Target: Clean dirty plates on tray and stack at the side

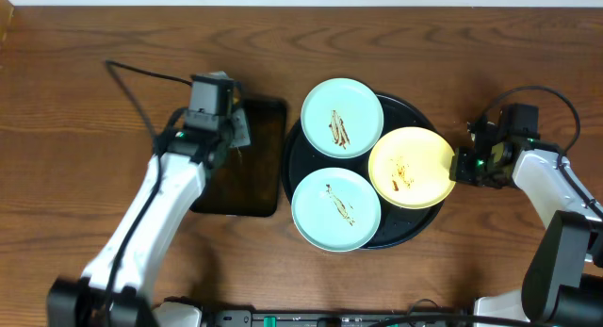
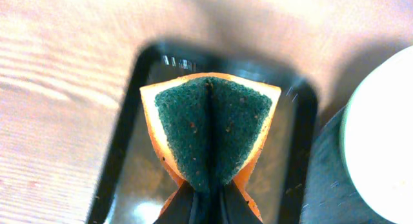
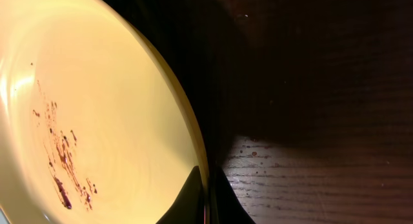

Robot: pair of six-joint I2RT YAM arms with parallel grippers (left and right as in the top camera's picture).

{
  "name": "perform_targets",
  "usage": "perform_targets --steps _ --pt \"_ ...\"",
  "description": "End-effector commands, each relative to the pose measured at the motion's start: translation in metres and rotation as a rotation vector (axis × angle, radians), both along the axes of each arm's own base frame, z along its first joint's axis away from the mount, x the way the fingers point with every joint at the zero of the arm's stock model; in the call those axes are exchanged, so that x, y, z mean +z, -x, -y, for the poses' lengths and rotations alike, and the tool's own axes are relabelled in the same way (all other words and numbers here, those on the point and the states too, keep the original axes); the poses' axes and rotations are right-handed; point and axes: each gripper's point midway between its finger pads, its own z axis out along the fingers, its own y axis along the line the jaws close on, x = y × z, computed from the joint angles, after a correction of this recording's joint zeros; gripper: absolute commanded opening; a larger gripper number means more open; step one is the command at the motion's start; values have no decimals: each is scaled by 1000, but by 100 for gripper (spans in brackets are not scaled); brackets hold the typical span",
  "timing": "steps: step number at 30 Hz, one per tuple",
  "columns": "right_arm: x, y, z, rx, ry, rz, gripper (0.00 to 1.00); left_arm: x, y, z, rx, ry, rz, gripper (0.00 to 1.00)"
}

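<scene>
Three smeared plates sit on the round black tray (image 1: 411,231): a mint-blue plate (image 1: 341,116) at the back, another mint-blue plate (image 1: 335,209) at the front, and a pale yellow plate (image 1: 411,167) on the right. My right gripper (image 1: 459,166) is shut on the yellow plate's right rim (image 3: 193,130), one finger inside the rim and one outside. My left gripper (image 1: 238,129) hangs over the rectangular black tray (image 1: 247,190) and is shut on a green-and-orange sponge (image 2: 210,124), which is pinched and folded between its fingers.
Bare wood-grain tabletop (image 1: 75,176) surrounds both trays. A black cable (image 1: 141,77) runs across the table to the left arm. The right arm's cable (image 1: 551,96) loops near the right edge.
</scene>
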Motion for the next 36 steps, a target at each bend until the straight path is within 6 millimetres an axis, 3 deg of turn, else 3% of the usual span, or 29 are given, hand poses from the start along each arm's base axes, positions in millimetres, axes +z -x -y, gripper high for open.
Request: perform_targets --steps 1,11,24,27,33,36 --pt "-6 3 11 -37 52 -34 1 30 -1 -8 65 6 100 7" --pt "-6 4 11 -36 51 -35 1 46 -8 -7 68 26 168 7" --pt "-7 5 10 -36 50 -43 1 44 -6 -2 49 44 153 7" --pt "-7 6 10 -36 49 -45 1 26 2 7 10 74 72 7" --pt "-7 6 10 -35 49 -47 1 -37 19 21 -37 106 -168 8" --pt "-7 7 10 -35 49 -50 1 -57 26 26 -51 123 -247 7"
